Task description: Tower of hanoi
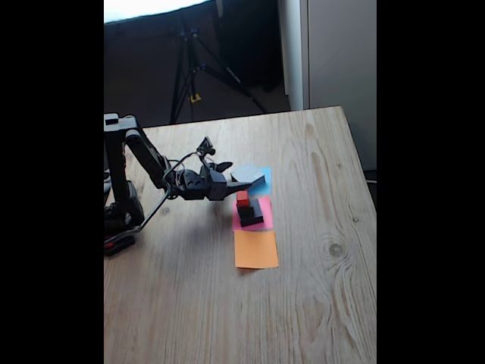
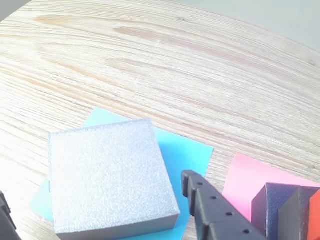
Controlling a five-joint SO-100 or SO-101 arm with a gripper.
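Grey foam, by the look of its fine speckled surface: the large flat grey block (image 2: 110,180) lies on the blue paper square (image 2: 185,155), covering most of it. Likely light, slightly compressible, with matte faces that should give decent friction. It is stiff enough to keep crisp edges.

End effector (image 1: 241,180) sits low at the blue square in the fixed view. In the wrist view one black finger (image 2: 215,210) is at the block's right edge, the other just visible at the lower left corner, so the jaws are spread wide around the block. Whether either pad is touching foam yet, I cannot tell; nothing looks squeezed.

Remaining blocks: stacked on the pink paper square (image 1: 260,212), medium black block (image 1: 251,214) below, tiny red cube (image 1: 242,199) on top; the small black cube between them is not cleanly resolved. Orange paper square (image 1: 256,249) is bare, on the wooden bench (image 1: 318,303).

Grip judgement: take the grey block across its two opposite side faces, mid-height, centred. Wide span leaves little margin, so an off-centre pinch could let it pivot.
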